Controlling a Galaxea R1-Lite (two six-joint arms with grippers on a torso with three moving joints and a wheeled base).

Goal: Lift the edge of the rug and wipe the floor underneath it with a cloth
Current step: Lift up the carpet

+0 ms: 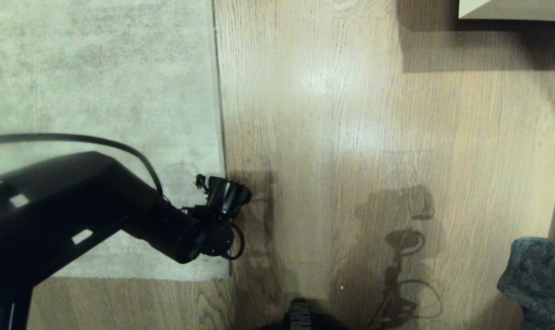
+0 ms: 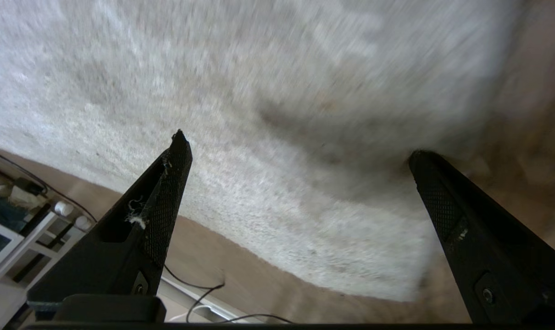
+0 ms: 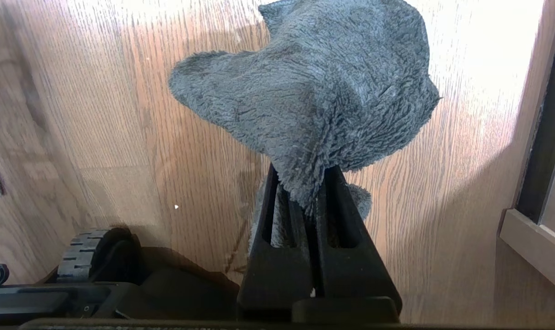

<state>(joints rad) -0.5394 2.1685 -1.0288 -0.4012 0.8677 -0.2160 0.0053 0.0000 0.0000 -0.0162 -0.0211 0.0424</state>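
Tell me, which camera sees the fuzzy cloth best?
The right wrist view: the whole cloth fills it, pinched in the right gripper. The head view catches only part at its edge. The left wrist view shows none.

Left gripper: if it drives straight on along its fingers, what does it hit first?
Probably the rug near its corner: the open left gripper frames its pile, with floor beside one finger. Depth is unclear.

Left gripper (image 2: 296,156) fingers (image 2: 167,201) spread wide over the rug (image 2: 241,105), nothing between them (bit of white lint on one). One fingertip near rug's edge. Floor (image 2: 241,279) beyond that edge, thin black cable (image 2: 199,288) lying on it.
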